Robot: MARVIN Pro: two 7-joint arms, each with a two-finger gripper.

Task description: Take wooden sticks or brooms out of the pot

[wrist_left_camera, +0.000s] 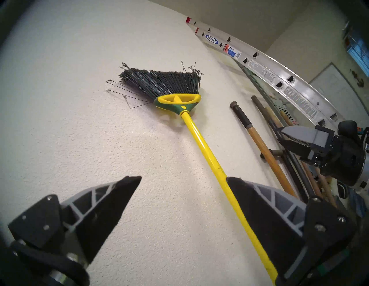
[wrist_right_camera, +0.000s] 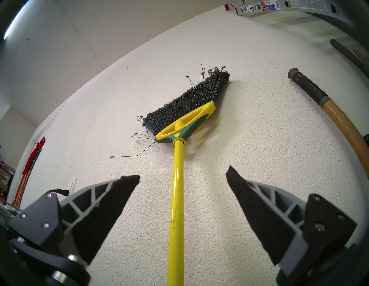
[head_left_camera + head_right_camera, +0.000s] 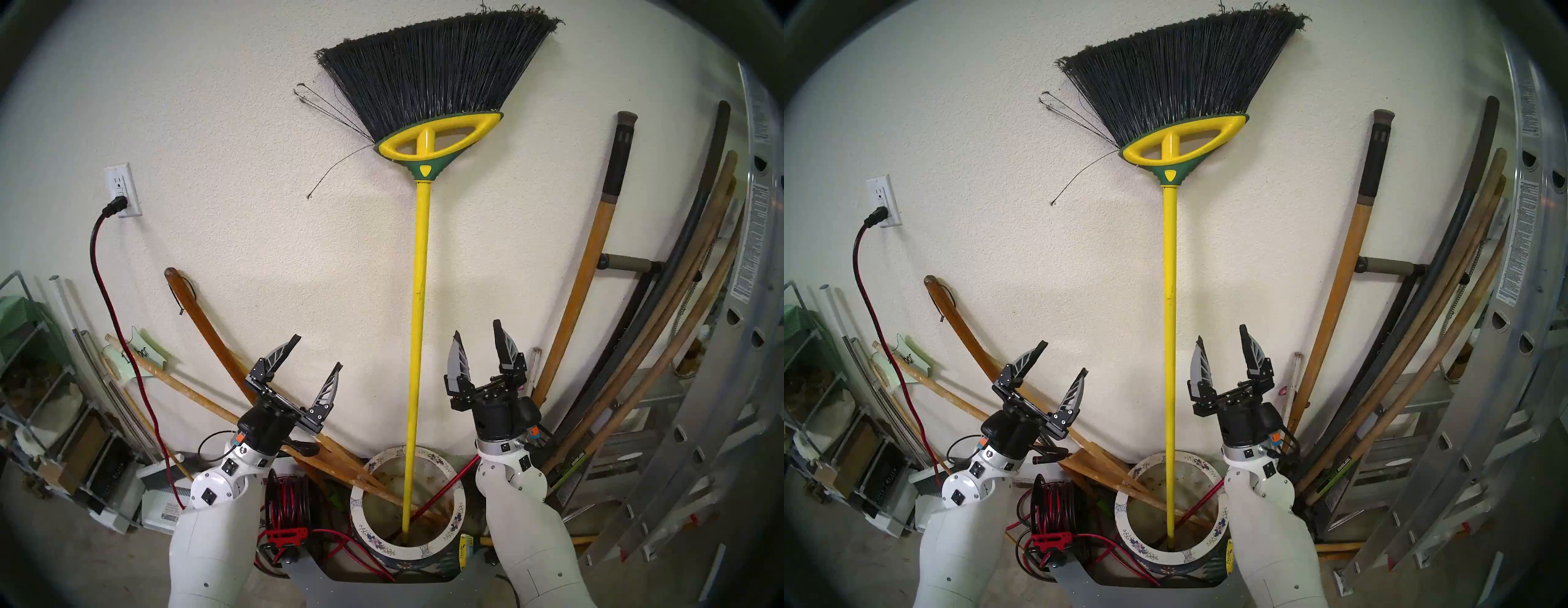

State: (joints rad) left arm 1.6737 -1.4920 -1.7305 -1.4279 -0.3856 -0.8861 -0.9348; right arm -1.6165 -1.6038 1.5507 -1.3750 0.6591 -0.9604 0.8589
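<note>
The broom (image 3: 418,318) stands upright against the wall with its black bristles up. Its yellow pole ends inside the white flower-rimmed pot (image 3: 357,507) on the floor. Brown wooden poles (image 3: 220,344) and a thin red rod lean out of the same pot. My left gripper (image 3: 317,351) hangs open to the left of the pole, holding nothing. My right gripper (image 3: 476,329) is open just right of the pole. In the right wrist view the pole (image 2: 176,199) runs up between the right gripper's (image 2: 183,172) spread fingers, untouched. In the left wrist view it (image 1: 207,151) passes behind the left gripper's (image 1: 183,178) right finger.
A red-and-black cord reel (image 3: 288,496) sits left of the pot. Long tool handles (image 3: 585,271) and an aluminium ladder (image 3: 721,382) lean at the right. A wall outlet (image 3: 121,191) with a plugged-in cord and a wire shelf (image 3: 34,382) are at the left.
</note>
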